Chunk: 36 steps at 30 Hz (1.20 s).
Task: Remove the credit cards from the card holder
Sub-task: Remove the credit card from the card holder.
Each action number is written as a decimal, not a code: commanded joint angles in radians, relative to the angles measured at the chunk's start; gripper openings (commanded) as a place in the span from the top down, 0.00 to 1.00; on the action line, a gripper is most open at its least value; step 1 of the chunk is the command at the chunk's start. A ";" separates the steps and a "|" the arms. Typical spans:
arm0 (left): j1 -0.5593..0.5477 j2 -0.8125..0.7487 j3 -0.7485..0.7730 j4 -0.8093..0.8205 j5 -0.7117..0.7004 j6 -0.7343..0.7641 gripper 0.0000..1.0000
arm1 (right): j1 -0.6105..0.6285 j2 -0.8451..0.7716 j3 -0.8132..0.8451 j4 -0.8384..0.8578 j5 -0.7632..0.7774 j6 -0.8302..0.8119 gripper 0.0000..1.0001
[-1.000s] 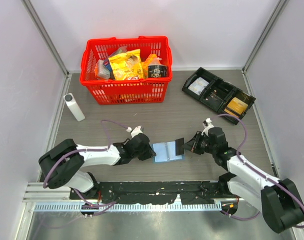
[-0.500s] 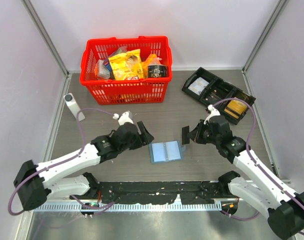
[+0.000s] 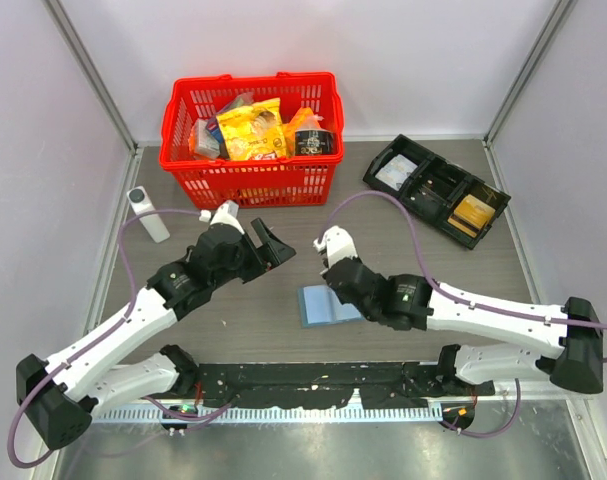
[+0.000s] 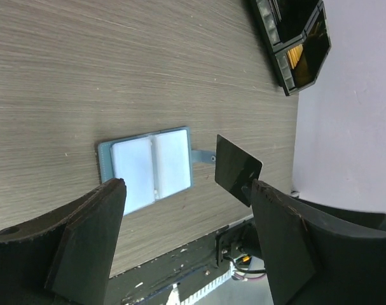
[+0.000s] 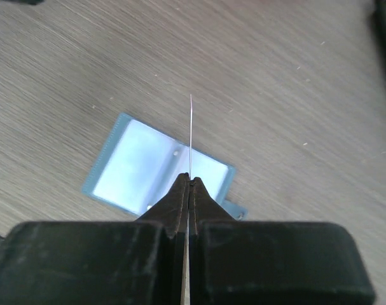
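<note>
Overhead, left gripper point(image 3: 274, 243) wide and empty, right gripper point(image 5: 190, 181) pinching a credit card point(image 5: 191, 133) (edge-on), card holder point(image 5: 132, 168) open below.

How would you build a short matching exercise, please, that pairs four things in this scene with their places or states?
Things:
1 card holder
2 credit card
3 left gripper
4 red basket

Places or states:
A at the far side, full of packets
B open, holding nothing
C lying open on the table
D pinched in the shut right gripper

Pairs: 1-C, 2-D, 3-B, 4-A
</note>
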 commanded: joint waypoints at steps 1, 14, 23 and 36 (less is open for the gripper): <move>0.007 -0.011 0.030 0.037 0.042 -0.048 0.17 | 0.085 -0.011 0.022 0.078 0.261 -0.166 0.99; 0.007 0.115 0.087 0.151 0.189 -0.143 0.16 | 0.199 -0.015 -0.079 0.283 0.326 -0.335 0.99; 0.000 0.180 0.073 0.200 0.232 -0.216 0.18 | 0.277 0.032 -0.079 0.366 0.430 -0.420 0.99; -0.031 0.220 0.022 0.312 0.255 -0.272 0.71 | 0.337 0.082 -0.107 0.458 0.551 -0.490 0.99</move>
